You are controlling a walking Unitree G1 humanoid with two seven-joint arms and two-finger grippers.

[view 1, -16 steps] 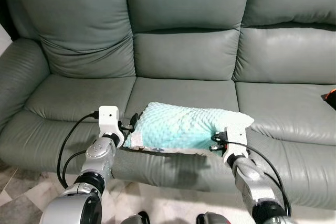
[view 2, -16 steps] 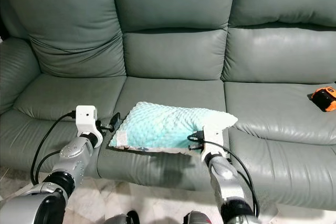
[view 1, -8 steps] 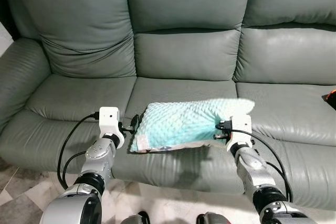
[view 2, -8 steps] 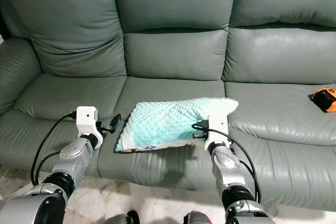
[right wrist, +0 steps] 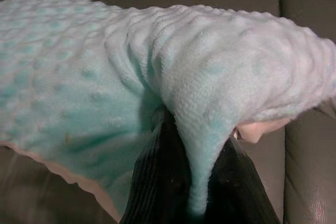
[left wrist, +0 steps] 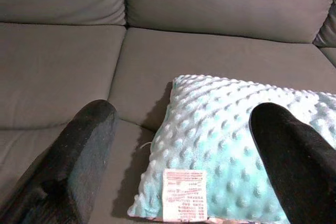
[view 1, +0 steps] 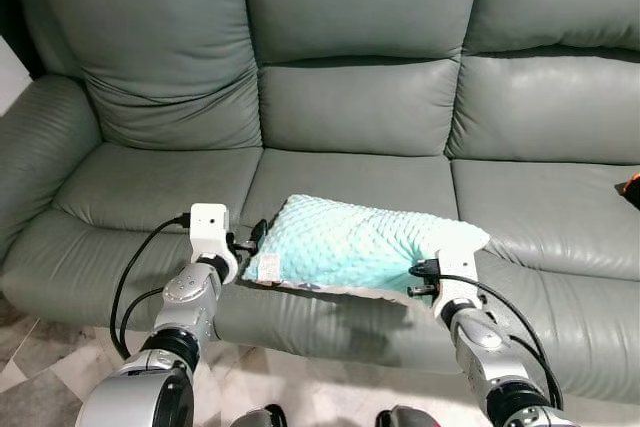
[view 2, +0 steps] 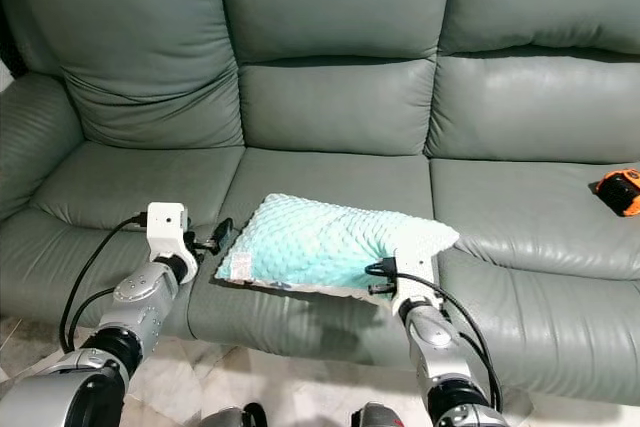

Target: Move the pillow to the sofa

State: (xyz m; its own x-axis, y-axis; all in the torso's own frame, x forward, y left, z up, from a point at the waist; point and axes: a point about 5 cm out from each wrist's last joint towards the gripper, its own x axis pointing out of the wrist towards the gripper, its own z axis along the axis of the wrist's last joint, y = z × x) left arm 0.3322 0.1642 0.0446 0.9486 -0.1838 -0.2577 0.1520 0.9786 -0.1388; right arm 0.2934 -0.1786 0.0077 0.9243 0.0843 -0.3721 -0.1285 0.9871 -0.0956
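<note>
Our right end effector [right wrist: 197, 182] is clamped tight on a fold of the mint-green dotted pillow [view 1: 365, 247] at its right corner, the two black fingers [right wrist: 157, 182] pressed against either side of the pinched fabric. Our left end effector [left wrist: 181, 156] stands wide open, its fingers [left wrist: 84, 156] spread apart; one sits over bare leather beside the pillow's left edge, the other over the dotted fabric near the white care label [left wrist: 184, 193]. We cannot tell whether that finger touches the pillow.

The pillow lies on the middle seat cushion of the grey-green leather sofa [view 1: 350, 107], close to the cushion's front edge, with its left end flat on the seat and its right corner lifted slightly where we grip it. A pale underside shows along its front edge.

Further out, an orange and black object [view 2: 618, 191] rests on the right seat cushion near that end of the sofa. Pale marbled floor [view 1: 40, 377] shows below the sofa's front edge.
</note>
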